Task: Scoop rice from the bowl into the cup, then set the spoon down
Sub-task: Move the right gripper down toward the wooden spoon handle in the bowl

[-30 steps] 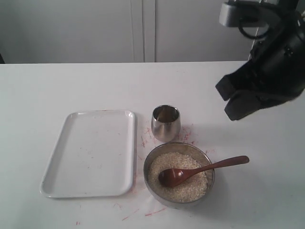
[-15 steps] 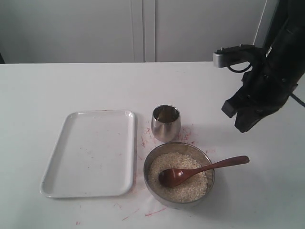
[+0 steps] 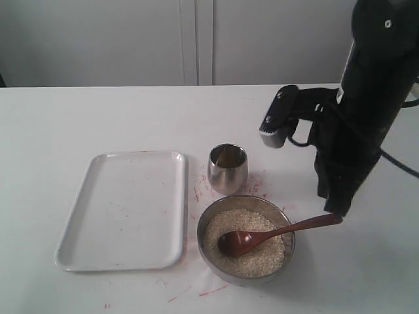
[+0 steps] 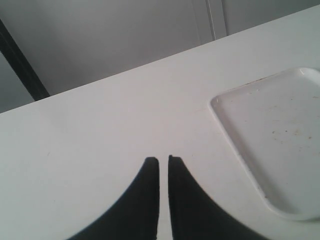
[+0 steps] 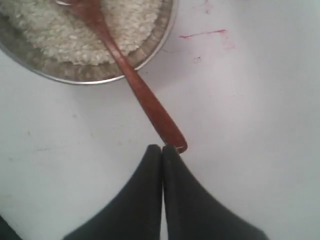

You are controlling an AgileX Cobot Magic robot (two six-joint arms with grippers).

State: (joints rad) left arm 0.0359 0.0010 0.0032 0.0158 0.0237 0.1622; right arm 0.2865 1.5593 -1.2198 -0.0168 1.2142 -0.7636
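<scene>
With right pincer (image 5: 162,148) clenched empty at the spoon (image 5: 142,95) handle end: open first, then straddle the handle, close firmly, without tipping the bowl (image 5: 158,44).

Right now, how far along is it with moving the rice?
Nothing scooped yet: the dark wooden spoon lies in the wide steel bowl on the off-white rice, and no rice shows in the small steel cup. In hand: the right pincer, shut, sits at the handle's end without gripping. Remaining: grasp, scoop, pour, set down.
</scene>
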